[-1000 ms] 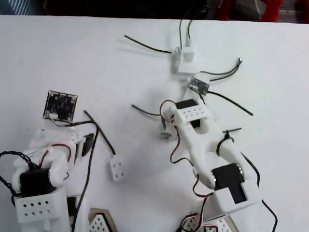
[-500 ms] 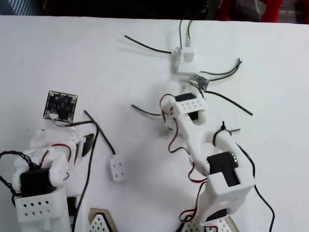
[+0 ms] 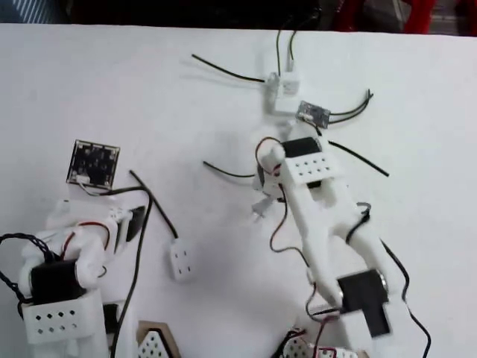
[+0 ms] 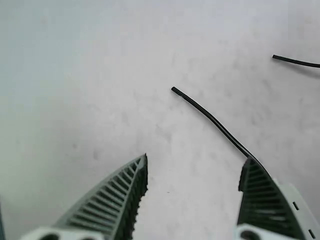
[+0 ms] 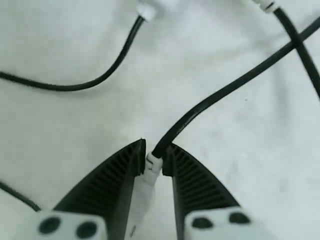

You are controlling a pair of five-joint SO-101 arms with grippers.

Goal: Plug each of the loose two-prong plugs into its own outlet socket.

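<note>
On a white worktop [image 3: 112, 82], the job looks barely begun. The right tool [image 5: 155, 146] is clamped on a white two-prong plug [image 5: 144, 190], its black cord [image 5: 225, 90] trailing ahead. An unfilled outlet socket [image 3: 181, 261] lies well apart, nearer the left tool [image 4: 195, 160], which gapes wide.

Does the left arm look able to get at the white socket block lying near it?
Probably yes: the left gripper is open, and only a black cable lies between it and the white socket block.
</note>
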